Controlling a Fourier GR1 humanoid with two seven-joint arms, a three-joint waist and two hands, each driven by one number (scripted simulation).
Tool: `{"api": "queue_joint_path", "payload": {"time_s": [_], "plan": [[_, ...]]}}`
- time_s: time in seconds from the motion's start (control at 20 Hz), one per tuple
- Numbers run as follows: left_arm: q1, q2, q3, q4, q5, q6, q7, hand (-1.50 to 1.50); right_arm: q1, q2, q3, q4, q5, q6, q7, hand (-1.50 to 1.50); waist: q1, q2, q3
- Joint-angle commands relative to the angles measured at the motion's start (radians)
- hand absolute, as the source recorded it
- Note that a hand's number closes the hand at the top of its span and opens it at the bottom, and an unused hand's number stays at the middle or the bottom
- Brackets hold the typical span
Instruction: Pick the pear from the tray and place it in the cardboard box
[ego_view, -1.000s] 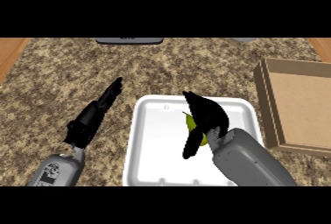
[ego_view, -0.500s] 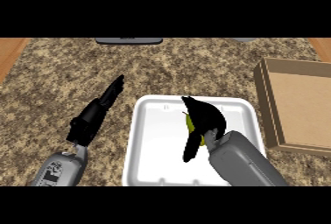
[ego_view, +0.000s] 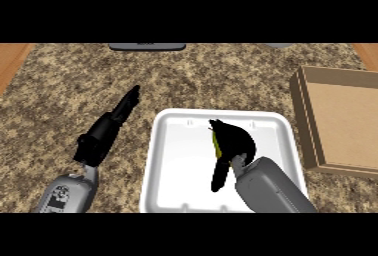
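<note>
A white tray (ego_view: 177, 150) lies on the speckled counter, low in the middle of the head view. Over its centre my right hand (ego_view: 235, 144) curls round the pear (ego_view: 216, 143), of which only a thin yellow-green strip shows at the hand's left edge. The thumb hangs down beside it. An open cardboard box (ego_view: 347, 125) stands at the right edge, apart from the tray. My left hand (ego_view: 112, 122) rests left of the tray with straight fingers pointing away from me, holding nothing.
A dark grey appliance (ego_view: 148, 46) sits at the counter's far edge. Wooden floor shows past the counter at the upper left corner (ego_view: 11, 60). Bare counter lies between tray and box.
My right hand has slid slightly lower and toward me over the tray, fingers closing further over the pear. The left hand has not moved.
</note>
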Motion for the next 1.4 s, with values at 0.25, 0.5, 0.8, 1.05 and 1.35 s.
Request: {"api": "queue_joint_path", "payload": {"time_s": [0.25,0.5,0.8,1.05,1.35], "plan": [[-0.013,-0.033,0.032,0.04,-0.019,-0.016,-0.029,0.0,0.021,-0.007,-0.036,0.083,0.114,0.036,-0.063,-1.5,-0.002,0.001,0.0],[0.043,-0.025,0.027,-0.048,-0.006,-0.052,0.019,0.0,0.095,0.034,-0.017,0.022,0.133,0.06,-0.041,1.5,-0.001,-0.001,0.0],[-0.028,-0.062,0.034,0.041,-0.046,-0.027,-0.005,0.0,-0.049,0.07,-0.061,0.181,0.195,0.033,-0.151,1.5,0.002,0.002,0.0],[0.066,-0.017,0.068,-0.015,-0.03,-0.028,-0.025,0.0,0.284,-0.325,0.035,-0.236,0.264,-0.065,-0.445,1.5,-0.046,-0.014,0.001],[0.097,-0.027,0.063,-0.01,-0.05,-0.006,-0.052,0.0,0.492,-0.644,-0.125,-0.375,0.283,-0.321,-0.782,1.5,-0.074,-0.013,0.003]]}}
